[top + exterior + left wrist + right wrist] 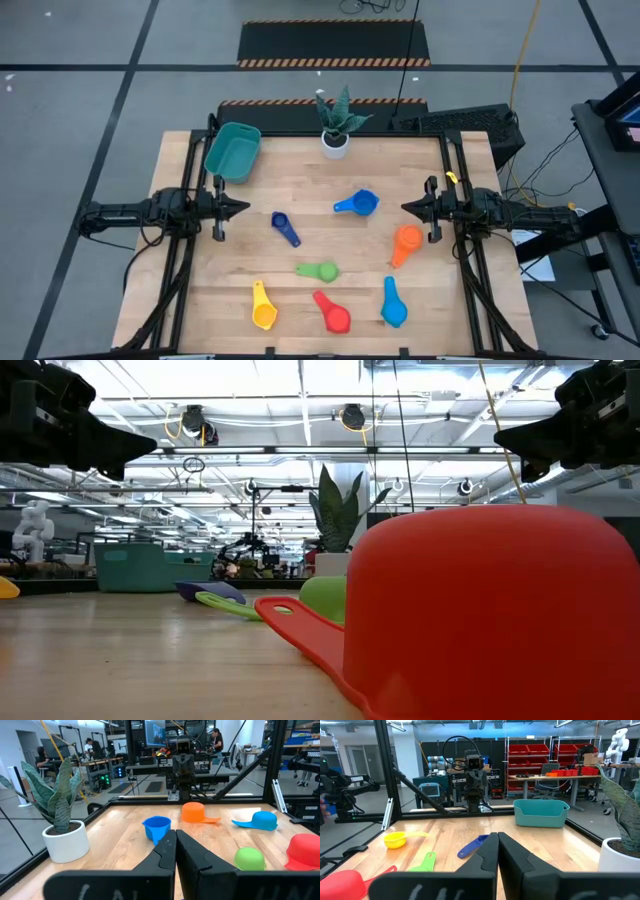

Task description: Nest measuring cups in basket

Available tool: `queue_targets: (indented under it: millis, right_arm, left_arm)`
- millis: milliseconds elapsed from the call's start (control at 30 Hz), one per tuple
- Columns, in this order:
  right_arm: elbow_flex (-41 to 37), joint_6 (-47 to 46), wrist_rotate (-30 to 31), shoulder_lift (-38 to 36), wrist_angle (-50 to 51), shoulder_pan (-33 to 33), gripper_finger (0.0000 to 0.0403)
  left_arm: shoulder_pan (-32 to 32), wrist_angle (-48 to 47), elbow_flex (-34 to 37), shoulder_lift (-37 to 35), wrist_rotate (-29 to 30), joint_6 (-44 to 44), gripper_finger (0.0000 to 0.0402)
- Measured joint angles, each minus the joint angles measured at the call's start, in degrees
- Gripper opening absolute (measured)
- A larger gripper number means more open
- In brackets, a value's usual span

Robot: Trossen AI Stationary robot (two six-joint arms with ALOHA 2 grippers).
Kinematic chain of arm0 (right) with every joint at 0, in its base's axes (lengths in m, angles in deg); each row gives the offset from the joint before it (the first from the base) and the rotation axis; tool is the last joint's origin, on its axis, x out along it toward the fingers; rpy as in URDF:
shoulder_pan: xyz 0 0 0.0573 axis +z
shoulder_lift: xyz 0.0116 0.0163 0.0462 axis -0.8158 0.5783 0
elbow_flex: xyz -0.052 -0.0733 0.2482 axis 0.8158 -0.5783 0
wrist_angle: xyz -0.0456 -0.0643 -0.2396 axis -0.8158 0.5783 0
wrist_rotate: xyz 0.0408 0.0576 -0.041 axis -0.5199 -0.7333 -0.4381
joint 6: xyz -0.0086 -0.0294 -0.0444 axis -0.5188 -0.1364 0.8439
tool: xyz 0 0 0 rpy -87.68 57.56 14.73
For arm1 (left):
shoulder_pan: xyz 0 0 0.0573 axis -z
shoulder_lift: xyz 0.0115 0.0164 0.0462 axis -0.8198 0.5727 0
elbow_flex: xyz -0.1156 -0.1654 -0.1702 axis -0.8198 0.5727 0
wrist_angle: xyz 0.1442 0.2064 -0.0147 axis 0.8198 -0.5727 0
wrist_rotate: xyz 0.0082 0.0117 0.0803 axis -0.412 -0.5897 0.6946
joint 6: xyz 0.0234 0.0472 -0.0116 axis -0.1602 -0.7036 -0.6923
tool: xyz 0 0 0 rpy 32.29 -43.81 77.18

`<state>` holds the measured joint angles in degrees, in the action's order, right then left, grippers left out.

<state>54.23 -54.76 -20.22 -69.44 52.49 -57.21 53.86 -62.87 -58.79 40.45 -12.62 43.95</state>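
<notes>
Several measuring cups lie scattered on the wooden table: blue, dark blue, orange, green, yellow, red and light blue. Red, green and orange rest bowl-down; the blue one stands mouth-up. The teal basket sits at the far left corner. My left gripper hovers shut at the table's left side, and my right gripper hovers shut at the right side. Both point inward and touch nothing.
A white pot with a spiky plant stands at the far edge, right of the basket. Black frame rails run along both table sides. The blue and dark blue cups lie between the two grippers, and bare wood around the basket.
</notes>
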Motion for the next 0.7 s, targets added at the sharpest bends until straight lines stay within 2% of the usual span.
queue_targets:
  millis: [467, 600, 700]
  right_arm:
    - [0.01, -0.31, 0.0, -0.02, -0.4, 0.02, 0.0]
    - [0.01, -12.0, 0.26, -0.02, -0.78, 0.01, 0.0]
    - [0.01, -14.52, 1.45, -0.02, -0.89, 0.0, 0.0]
  left_arm:
    - [0.0, 0.0, -0.01, 0.01, 0.0, -0.2, 0.0006]
    - [-0.01, 0.0, -0.01, -0.01, -0.01, 0.39, 0.0006]
    - [-0.01, 0.0, 0.0, 0.01, -0.01, 5.14, 0.0006]
